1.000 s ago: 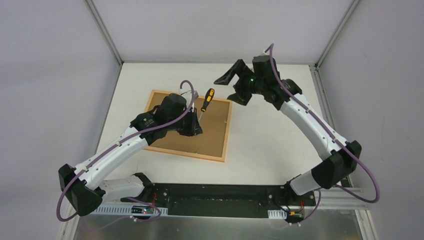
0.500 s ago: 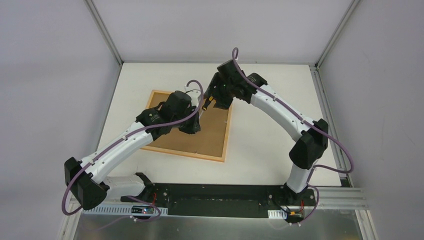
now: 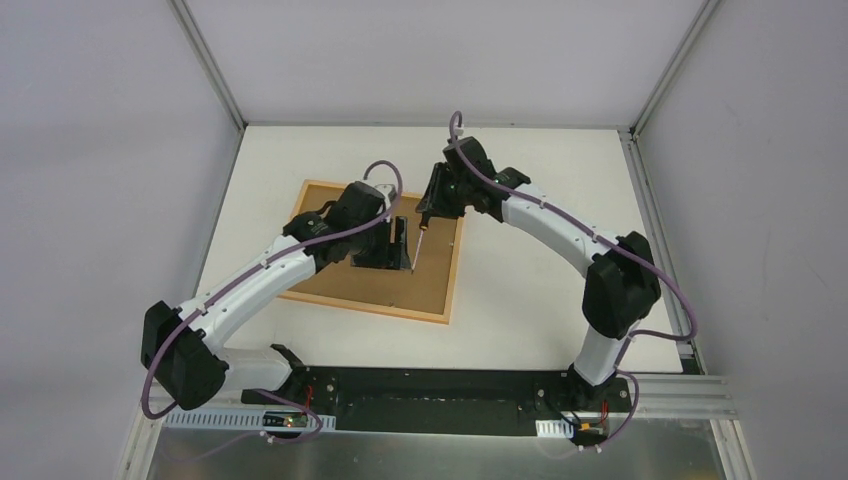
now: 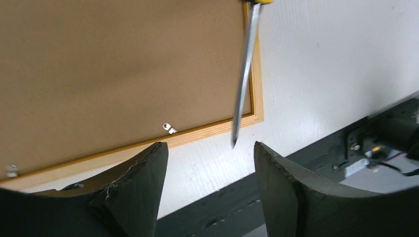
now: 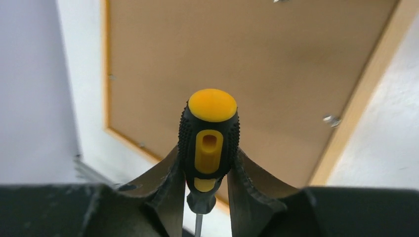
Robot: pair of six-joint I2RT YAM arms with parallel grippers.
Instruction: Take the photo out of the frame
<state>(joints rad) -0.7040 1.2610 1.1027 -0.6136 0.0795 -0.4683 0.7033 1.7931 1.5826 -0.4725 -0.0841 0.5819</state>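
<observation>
Grey walls are enclosing the white table [image 3: 520,290]. Over it the right gripper [image 5: 207,154] is now pinching the yellow-and-black handle of the screwdriver [image 5: 210,123], having arrived with its jaws wide apart a second ago. The left gripper [image 4: 208,148], which was clamping that tool, is spreading its jaws and letting go, and the steel shaft is hanging just past its fingertips. So the tool is changing hands. Below, the frame [image 3: 372,306] is lying face down, pale wood rim up. Its brown backing board [image 3: 400,285] is presumably covering the photo, which is not showing anywhere. A small metal tab [image 4: 169,128] is sitting at the board's edge. Likely the right arm is getting ready to lever such tabs aside.
</observation>
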